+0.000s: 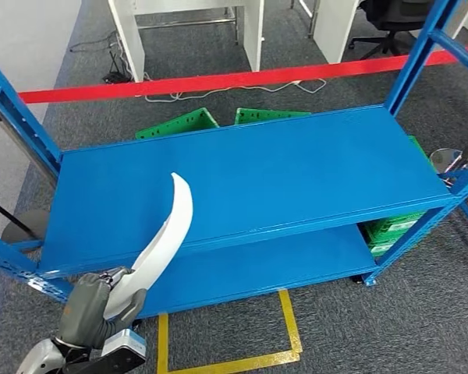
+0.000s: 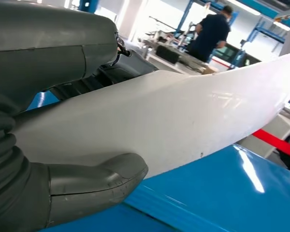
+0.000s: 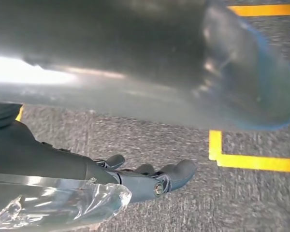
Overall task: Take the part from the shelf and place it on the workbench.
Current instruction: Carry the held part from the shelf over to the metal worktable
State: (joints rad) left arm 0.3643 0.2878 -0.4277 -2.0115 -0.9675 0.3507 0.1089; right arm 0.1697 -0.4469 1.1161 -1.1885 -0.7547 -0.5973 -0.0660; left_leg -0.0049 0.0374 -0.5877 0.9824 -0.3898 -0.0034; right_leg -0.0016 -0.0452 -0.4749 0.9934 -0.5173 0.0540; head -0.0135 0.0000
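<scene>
Left wrist view: white part point(image 2: 180, 116) cut off at the frame edge; its tip is out of frame. The left hand point(image 2: 45, 121) hides its base. Right wrist view: a blurred grey mass point(image 3: 143, 63) crosses the frame, identity unclear.

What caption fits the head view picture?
Left hand holds a curved white part over the blue shelf.

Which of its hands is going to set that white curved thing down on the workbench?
Probably the left hand: it already grips the white curved part above the blue shelf. The right hand hangs over the carpet, holding nothing.
</scene>
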